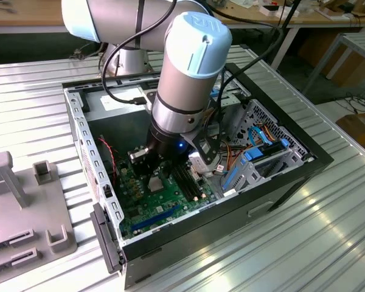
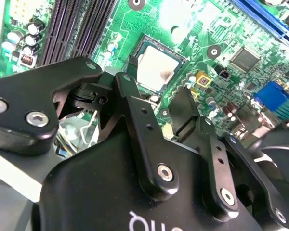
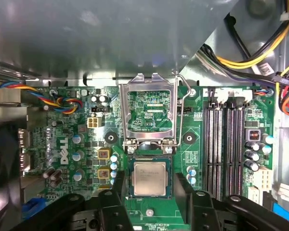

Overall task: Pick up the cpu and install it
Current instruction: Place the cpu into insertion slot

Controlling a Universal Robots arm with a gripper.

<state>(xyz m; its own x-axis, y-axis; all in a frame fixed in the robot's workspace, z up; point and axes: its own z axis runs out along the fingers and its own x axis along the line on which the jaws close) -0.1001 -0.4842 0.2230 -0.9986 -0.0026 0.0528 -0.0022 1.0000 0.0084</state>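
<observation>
The cpu (image 3: 149,178), a small square chip with a silver-grey top, lies flat in the socket on the green motherboard (image 3: 62,144). It also shows in the second wrist view as the cpu (image 2: 156,67) and in the exterior view as the cpu (image 1: 153,182). My gripper (image 3: 149,186) hangs just above it, open, with one black finger (image 3: 118,185) on each side of the chip and a small gap to it. The socket's metal frame (image 3: 149,110) and its lever stand raised beside the cpu. The gripper (image 2: 154,86) holds nothing.
The arm reaches down into an open black computer case (image 1: 292,176). Black memory slots (image 3: 224,144) run beside the socket. Bundled cables (image 3: 260,53) and a drive cage (image 1: 261,158) crowd one side. A grey fixture (image 1: 24,207) sits on the table at the exterior view's left.
</observation>
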